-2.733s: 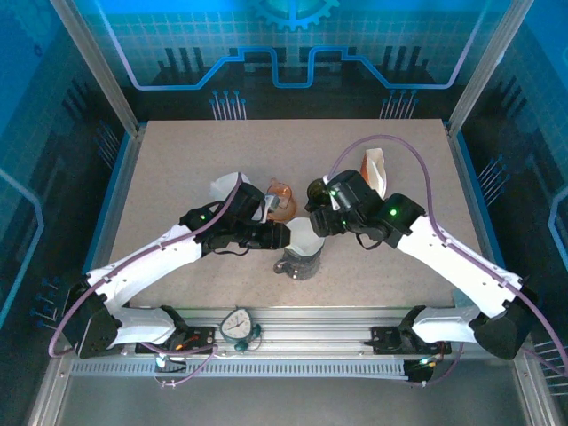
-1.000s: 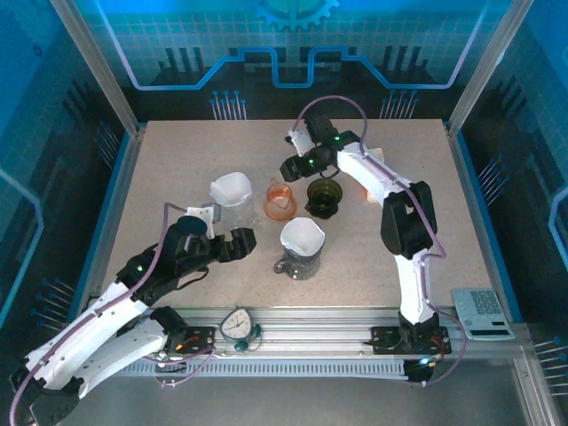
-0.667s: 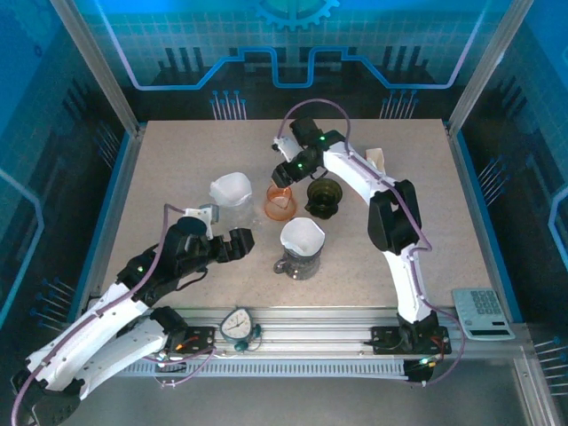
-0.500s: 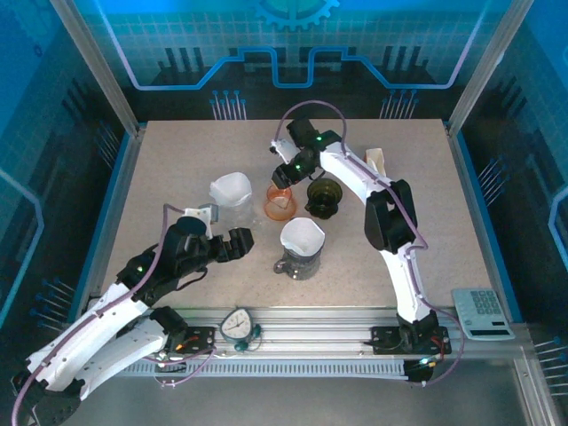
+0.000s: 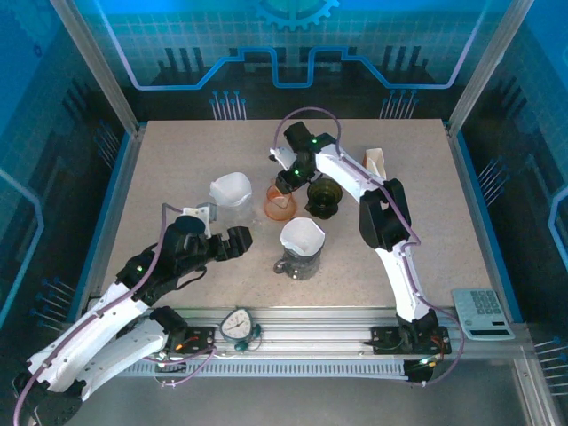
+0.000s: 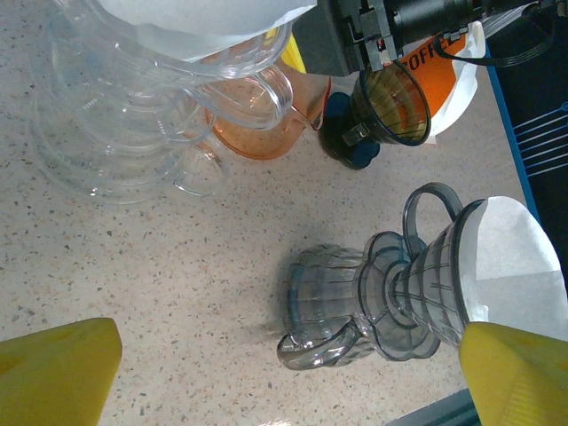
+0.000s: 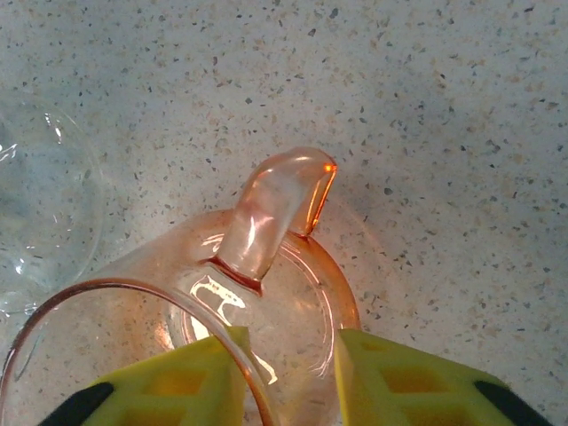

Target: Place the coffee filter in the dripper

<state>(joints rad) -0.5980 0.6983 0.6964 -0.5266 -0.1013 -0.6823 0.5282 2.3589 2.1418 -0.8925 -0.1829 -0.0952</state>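
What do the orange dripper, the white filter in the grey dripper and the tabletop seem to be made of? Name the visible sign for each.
The orange dripper looks like glossy tinted plastic or glass: the surface beneath shows through and its handle glints. The white filter looks like matte paper: opaque, thin-edged. The tabletop looks like stone or laminate: pale, dark-flecked, low sheen.

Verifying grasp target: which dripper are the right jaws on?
The orange dripper, between the clear dripper and the dark dripper; its rim sits between the jaws of the right gripper.
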